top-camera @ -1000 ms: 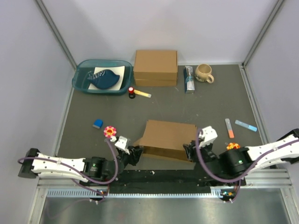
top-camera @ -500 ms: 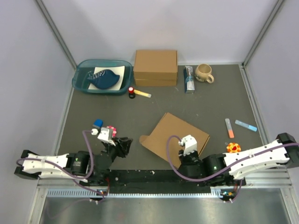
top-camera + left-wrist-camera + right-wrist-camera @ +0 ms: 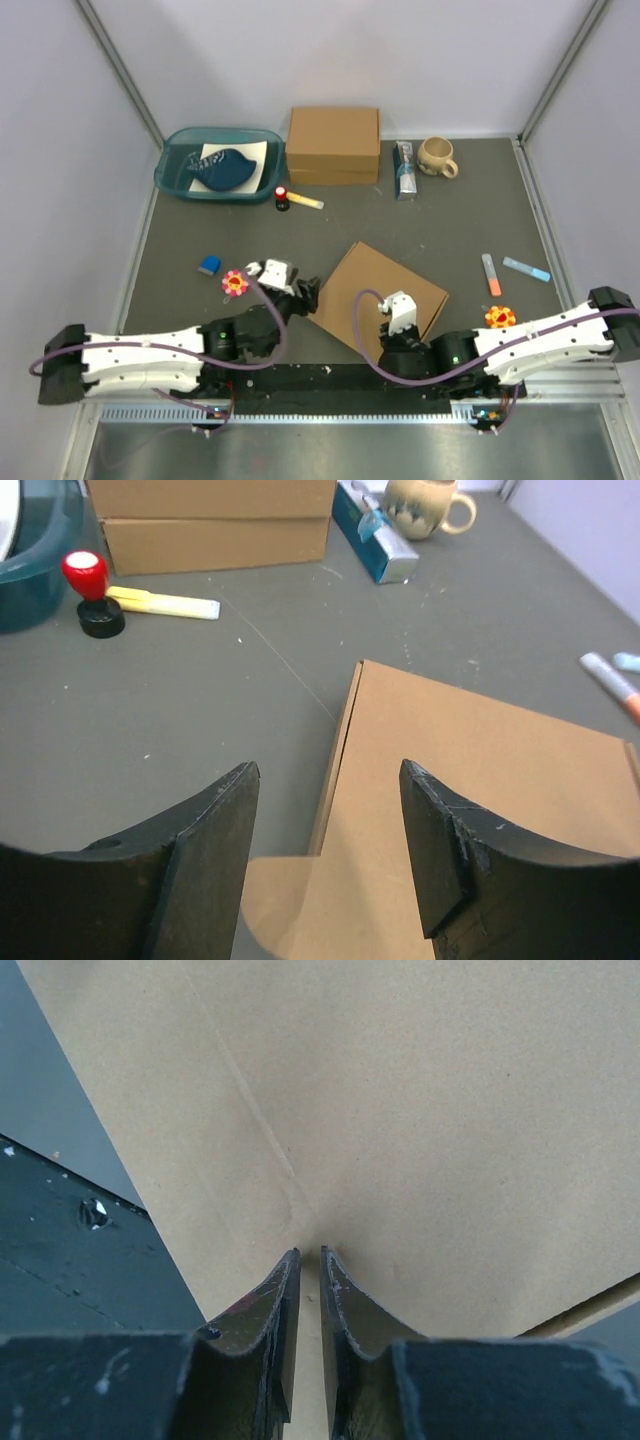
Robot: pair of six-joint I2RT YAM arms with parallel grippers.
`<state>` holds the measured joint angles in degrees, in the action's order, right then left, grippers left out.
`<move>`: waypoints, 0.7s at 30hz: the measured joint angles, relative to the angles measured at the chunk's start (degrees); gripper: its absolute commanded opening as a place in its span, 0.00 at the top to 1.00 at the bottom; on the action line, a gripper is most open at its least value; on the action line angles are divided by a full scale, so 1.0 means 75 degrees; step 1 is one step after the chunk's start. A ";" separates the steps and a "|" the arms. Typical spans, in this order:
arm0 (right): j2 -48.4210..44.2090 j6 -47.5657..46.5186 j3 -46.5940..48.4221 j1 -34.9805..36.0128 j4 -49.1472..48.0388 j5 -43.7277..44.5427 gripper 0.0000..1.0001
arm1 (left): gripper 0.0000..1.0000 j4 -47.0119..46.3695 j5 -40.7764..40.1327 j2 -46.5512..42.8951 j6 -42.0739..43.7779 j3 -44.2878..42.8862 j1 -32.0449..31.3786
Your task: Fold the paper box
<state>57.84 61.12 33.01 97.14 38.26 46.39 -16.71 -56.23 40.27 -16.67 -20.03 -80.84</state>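
On the dark grey table (image 3: 200, 235), a little toward 6 o'clock from its middle, the paper box (image 3: 385, 285) lies flat and not fully closed, turned so that its corners point like a diamond. It touches none of the other things on the table.

The left gripper (image 3: 303, 294) sits at the box's 9 o'clock corner. In the left wrist view its two black fingers (image 3: 205, 830) stand wide apart with nothing between them but air. The box's left edge and a rounded flap run up through the gap, lower than the fingertips.

The right gripper (image 3: 305, 1255) is over the box's 6 o'clock edge, pointing down at the brown sheet. Its jaws are drawn almost together, leaving only a thin slit, and the tips meet the cardboard at a crease line. Whether they pinch any of the sheet I cannot tell.

Well beyond the paper box, at 12 o'clock, stands a thicker cardboard box (image 3: 333, 143). A teal tub (image 3: 178, 175) is at 10 o'clock and a beige mug (image 3: 437, 155) at 1 o'clock.
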 measured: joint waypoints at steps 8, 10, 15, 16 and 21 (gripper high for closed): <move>-0.0828 -0.0093 -0.0064 -0.0140 0.0052 -0.0085 0.83 | 0.35 -0.1390 0.2320 0.2949 -0.0047 -0.0396 0.1478; -0.1011 -0.0093 -0.0041 -0.0143 0.0111 0.0032 0.83 | 0.36 -0.1603 0.2798 0.3558 -0.0044 -0.0554 0.1749; -0.1617 0.0370 0.0289 -0.0192 0.0973 0.0595 0.75 | 0.40 -0.1716 0.3334 0.4768 -0.0134 -0.0833 0.1999; -0.1784 0.0676 0.0437 -0.0242 0.1332 0.0755 0.70 | 0.40 -0.1702 0.3375 0.4934 -0.0184 -0.0833 0.2011; -0.2669 0.1985 0.0804 -0.0901 0.2900 0.1212 0.27 | 0.40 -0.2165 0.3220 0.5470 -0.0624 -0.0801 0.2063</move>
<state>37.82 76.01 39.05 90.39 60.01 55.48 -32.95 -32.08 81.30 -21.34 -26.04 -65.36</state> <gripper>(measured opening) 0.537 0.600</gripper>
